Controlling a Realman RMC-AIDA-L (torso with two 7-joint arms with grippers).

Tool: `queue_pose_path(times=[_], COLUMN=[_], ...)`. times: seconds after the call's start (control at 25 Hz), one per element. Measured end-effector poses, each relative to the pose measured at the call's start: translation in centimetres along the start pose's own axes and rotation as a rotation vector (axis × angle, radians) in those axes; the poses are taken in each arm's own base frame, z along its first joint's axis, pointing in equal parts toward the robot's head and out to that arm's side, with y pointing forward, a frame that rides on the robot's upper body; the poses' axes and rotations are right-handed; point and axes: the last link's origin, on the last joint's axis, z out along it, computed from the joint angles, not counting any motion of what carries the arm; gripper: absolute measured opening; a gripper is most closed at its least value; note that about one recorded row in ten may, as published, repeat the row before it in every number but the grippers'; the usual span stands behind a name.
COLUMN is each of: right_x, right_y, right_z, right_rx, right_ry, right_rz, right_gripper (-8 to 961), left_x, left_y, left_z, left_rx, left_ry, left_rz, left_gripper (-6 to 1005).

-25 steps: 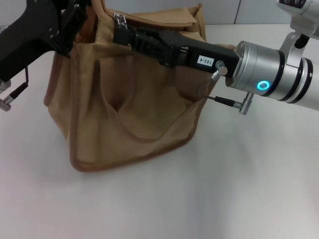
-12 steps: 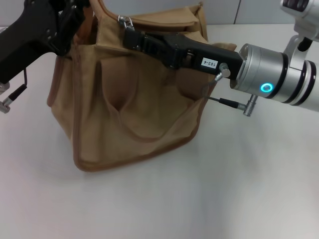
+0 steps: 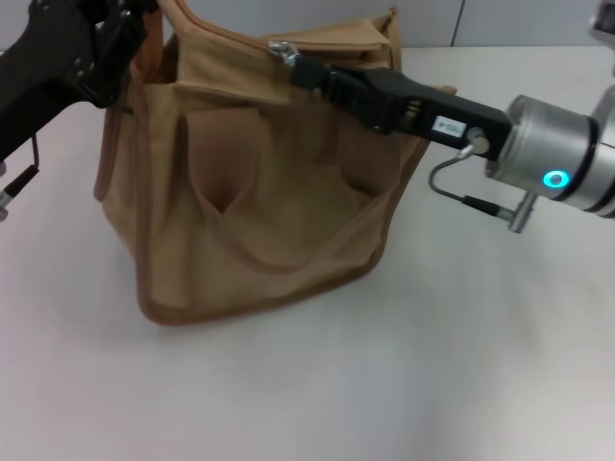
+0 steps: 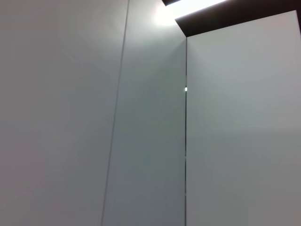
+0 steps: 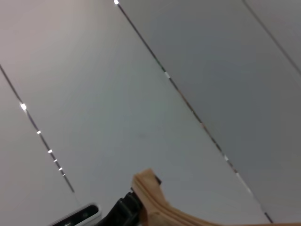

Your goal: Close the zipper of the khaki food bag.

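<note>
The khaki food bag [image 3: 250, 192] stands on the white table [image 3: 404, 365] in the head view, with brown piping and a looped handle on its front. Its zipper [image 3: 231, 35] runs along the top, and the small silver pull tab [image 3: 282, 48] sits about mid-length. My right gripper [image 3: 296, 65] reaches in from the right and is shut on the pull tab. My left gripper [image 3: 135, 21] is at the bag's top left end, shut on the bag's edge. The right wrist view shows only a tan corner of the bag [image 5: 150, 197].
Grey wall panels [image 3: 500, 19] stand behind the table. My right arm's silver wrist [image 3: 553, 158] with a lit blue ring hangs over the table to the right of the bag. The left wrist view shows only wall panels [image 4: 141, 141].
My right gripper has moved to the right along the bag's top, taking the silver pull tab with it. The left gripper has stayed at the bag's left end.
</note>
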Motion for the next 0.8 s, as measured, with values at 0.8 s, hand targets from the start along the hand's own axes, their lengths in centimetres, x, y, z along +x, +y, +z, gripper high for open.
queue_pose_path(times=[0.8], right_x=[0.1], right_y=[-1.5], right_z=[-6.9], right_rx=[0.210], right_ry=[-0.139], right_rz=[0.011], right_gripper=[27], left_x=[-0.2], left_y=[-0.5], left_z=[-2.5], left_rx=[0.114], left_ry=[-0.003], left_rz=[-0.003], left_gripper=[58])
